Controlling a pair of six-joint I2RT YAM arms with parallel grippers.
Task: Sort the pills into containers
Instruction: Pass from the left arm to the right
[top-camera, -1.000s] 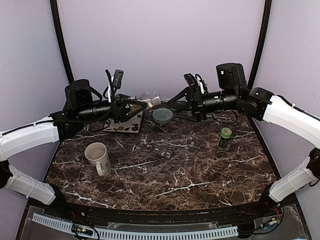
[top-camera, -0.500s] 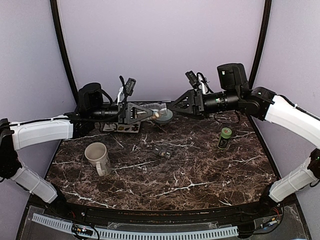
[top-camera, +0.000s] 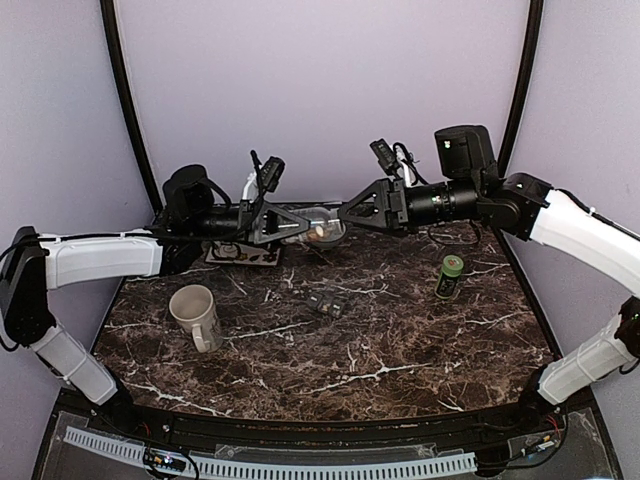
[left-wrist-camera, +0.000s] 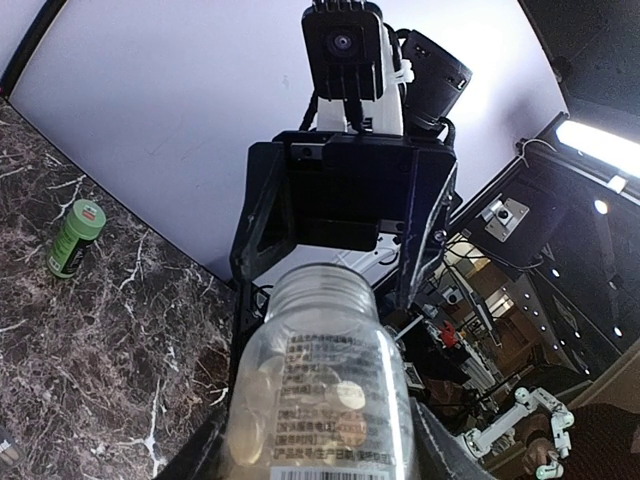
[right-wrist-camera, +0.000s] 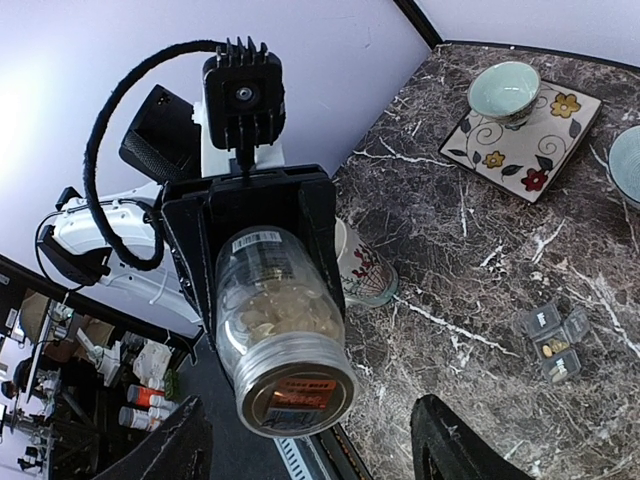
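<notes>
Above the far side of a dark marble table (top-camera: 400, 350), left arm (top-camera: 100, 262) and right arm (top-camera: 575, 232) stretched toward each other, nearly tip to tip. Clamped in the left gripper (top-camera: 303, 223), a clear jar (right-wrist-camera: 280, 330) of pale pills (right-wrist-camera: 275, 310), held level in the air with one end turned to the opposite arm. Facing that end from just beside it, the right gripper (top-camera: 345, 213), spread wide, fingers (right-wrist-camera: 460, 440) clear of the jar and holding nothing.

Near the back edge, under the left arm, a square flowered plate (right-wrist-camera: 520, 150) carrying a small bowl (right-wrist-camera: 503, 90). Just beside the plate, a second bowl (right-wrist-camera: 628, 165), pale green. Toward the table's left, a cream mug (top-camera: 195, 310), upright. On the right, well apart from the rest, a green bottle (top-camera: 451, 275), also upright. Near the middle, lying flat, a small pill box (top-camera: 325, 303), its contents too small to make out.
</notes>
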